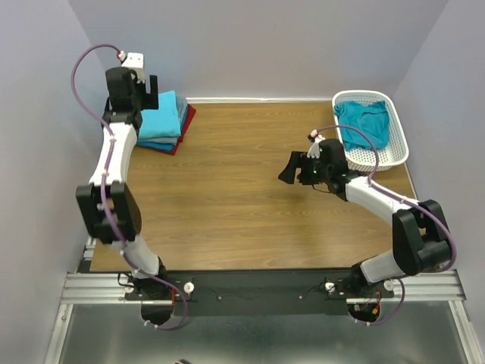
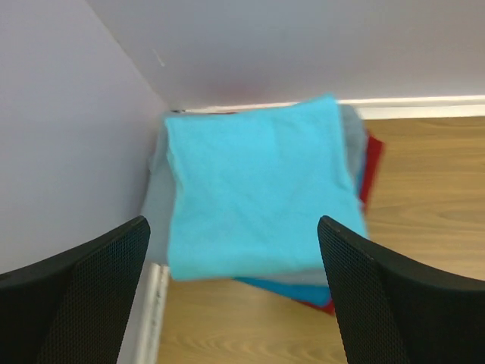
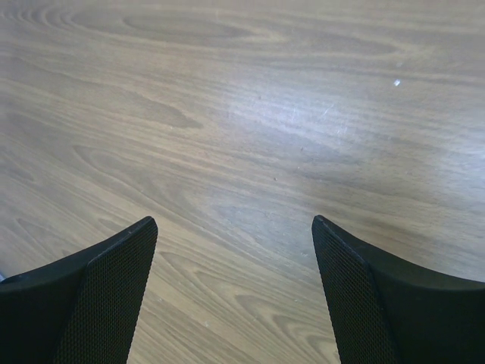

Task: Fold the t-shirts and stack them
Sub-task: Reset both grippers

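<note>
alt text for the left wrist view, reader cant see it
A folded bright turquoise t-shirt tops a stack in the table corner, a grey tee and a red tee showing beneath. The left gripper hangs open over it, holding nothing.

A folded bright turquoise cloth t-shirt (image 1: 161,114) lies flat atop the folded grey-blue tee (image 2: 155,201), blue tee (image 2: 292,290) and red tee (image 2: 371,167), upper left. A crumpled teal t-shirt (image 1: 364,121) lies upper right.

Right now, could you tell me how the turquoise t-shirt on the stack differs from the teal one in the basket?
The turquoise t-shirt is folded flat; the teal t-shirt lies crumpled. The turquoise one tops the stack at far left; the teal one sits in the white basket at far right. The turquoise is brighter. Both are plain cloth.
</note>
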Controlling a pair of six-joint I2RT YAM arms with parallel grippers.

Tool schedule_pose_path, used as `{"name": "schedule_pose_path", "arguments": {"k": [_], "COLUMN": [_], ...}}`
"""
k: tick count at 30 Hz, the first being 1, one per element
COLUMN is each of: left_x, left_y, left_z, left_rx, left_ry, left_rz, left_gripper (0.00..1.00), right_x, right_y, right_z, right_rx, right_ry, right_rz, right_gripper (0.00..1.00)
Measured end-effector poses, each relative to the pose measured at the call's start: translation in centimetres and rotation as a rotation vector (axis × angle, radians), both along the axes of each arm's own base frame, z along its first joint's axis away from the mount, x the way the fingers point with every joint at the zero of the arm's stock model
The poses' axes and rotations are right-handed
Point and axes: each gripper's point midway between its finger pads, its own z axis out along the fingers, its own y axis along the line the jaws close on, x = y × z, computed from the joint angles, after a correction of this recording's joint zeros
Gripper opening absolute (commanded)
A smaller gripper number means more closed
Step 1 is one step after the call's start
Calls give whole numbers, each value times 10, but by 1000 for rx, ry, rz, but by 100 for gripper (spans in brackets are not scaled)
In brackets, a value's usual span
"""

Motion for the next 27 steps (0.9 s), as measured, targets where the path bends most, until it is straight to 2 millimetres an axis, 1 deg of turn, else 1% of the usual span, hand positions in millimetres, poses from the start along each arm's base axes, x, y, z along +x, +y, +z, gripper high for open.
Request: {"name": "schedule_pose_path", "arguments": {"k": [1, 2, 3, 4, 5, 6, 7, 8, 9, 10, 11, 13, 15, 18, 20, 24, 27], "left_x": [-12, -33, -46, -63, -78, -93, -107, -115, -126, -136, -142, -159, -174, -188, -192, -198, -201], "left_y": [-9, -27, -40, -64, -81, -105, -128, -141, -153, -160, -163, -170, -177, -187, -192, -195, -195], "left_z": [12, 22, 36, 52, 57, 63, 65, 64, 59, 48, 42, 14, -6, -16, -17, -21, -22], "left_rx": [-13, -44, -57, -77, -93, -122, -145, -167, -191, -213, -226, -262, -292, -324, -343, -364, -371], "left_ry": [-44, -95, -145, -223, -264, -307, -335, -355, -362, -355, -352, -317, -286, -269, -269, -261, -258], "left_rz": [-2, -6, -21, -48, -73, -115, -160, -183, -202, -210, -211, -212, -223, -250, -262, -266, -268], "left_gripper": [98, 98, 98, 98, 98, 98, 98, 98, 98, 98, 98, 98, 98, 98, 98, 98, 98], "right_x": [1, 2, 3, 3, 4, 4, 5, 5, 6, 6, 6, 6, 6, 6, 6, 7, 8], "right_y": [-1, -3, -5, -7, -10, -13, -16, -19, -22, -25, -29, -35, -40, -50, -56, -68, -76], "right_z": [5, 10, 17, 21, 27, 33, 39, 43, 48, 50, 54, 57, 58, 57, 56, 54, 55], "right_rx": [-2, -4, -6, -8, -14, -20, -25, -33, -41, -47, -58, -72, -87, -117, -136, -181, -203], "right_ry": [-16, -36, -58, -73, -97, -121, -144, -162, -182, -194, -211, -229, -239, -253, -261, -274, -287], "right_rz": [-6, -12, -23, -29, -41, -52, -65, -74, -89, -98, -115, -136, -157, -199, -223, -271, -303], "right_gripper": [90, 90, 90, 90, 90, 90, 90, 90, 90, 91, 91, 91, 91, 91, 91, 91, 91]}}
